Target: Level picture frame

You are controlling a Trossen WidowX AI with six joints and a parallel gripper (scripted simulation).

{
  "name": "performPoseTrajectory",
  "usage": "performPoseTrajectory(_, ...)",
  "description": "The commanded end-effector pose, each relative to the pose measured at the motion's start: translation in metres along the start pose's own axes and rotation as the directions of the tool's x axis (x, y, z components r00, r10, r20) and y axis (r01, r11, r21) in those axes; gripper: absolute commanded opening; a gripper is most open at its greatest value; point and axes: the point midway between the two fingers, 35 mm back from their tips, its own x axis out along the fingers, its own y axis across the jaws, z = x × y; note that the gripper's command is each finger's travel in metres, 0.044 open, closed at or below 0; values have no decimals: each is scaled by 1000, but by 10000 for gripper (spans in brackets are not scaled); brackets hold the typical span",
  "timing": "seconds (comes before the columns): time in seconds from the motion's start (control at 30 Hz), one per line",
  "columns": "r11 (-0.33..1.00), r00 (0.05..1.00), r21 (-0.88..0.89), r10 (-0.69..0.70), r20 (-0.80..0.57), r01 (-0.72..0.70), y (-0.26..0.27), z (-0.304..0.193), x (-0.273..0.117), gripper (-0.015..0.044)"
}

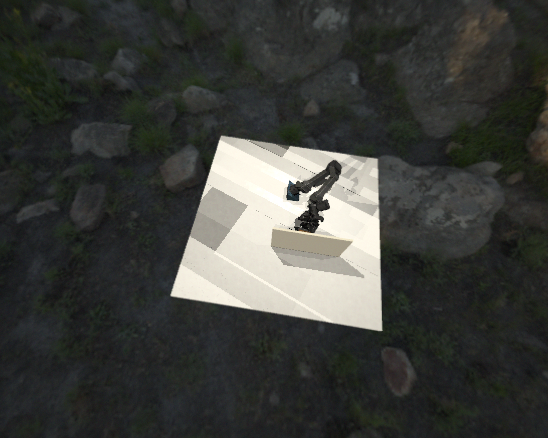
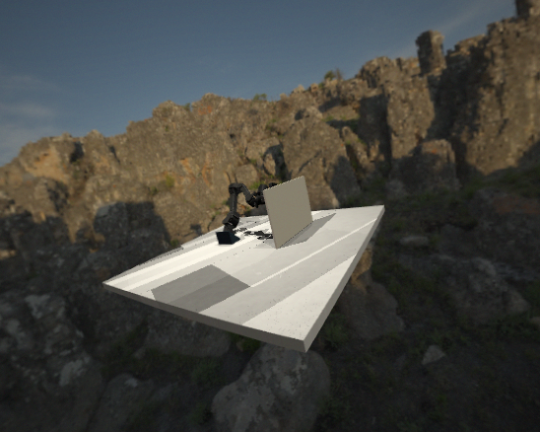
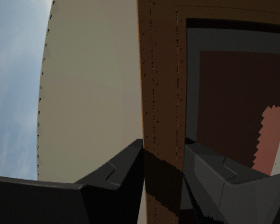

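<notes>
The gripper (image 1: 306, 226) (image 3: 161, 145) has the picture frame (image 3: 163, 90) pinched by the wooden side strip that stands left of the picture in the wrist view. The frame is in front of the pale wall board (image 1: 309, 242) (image 2: 289, 212) (image 3: 91, 90), on the arm's side. It looks like the lift-and-shift step is in hand. The screw and notches are hidden, so nobody can tell which notch it is on. Next, the arm should set the frame down softly on the screw, let go and look.
</notes>
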Motion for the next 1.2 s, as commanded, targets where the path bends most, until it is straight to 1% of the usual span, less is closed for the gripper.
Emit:
performPoseTrajectory(0.0, 1000, 1000, 2, 11, 3, -11, 3, 1, 0, 0)
performPoseTrajectory(1.17, 1000, 1000, 1, 11, 3, -11, 2, 7, 0, 0)
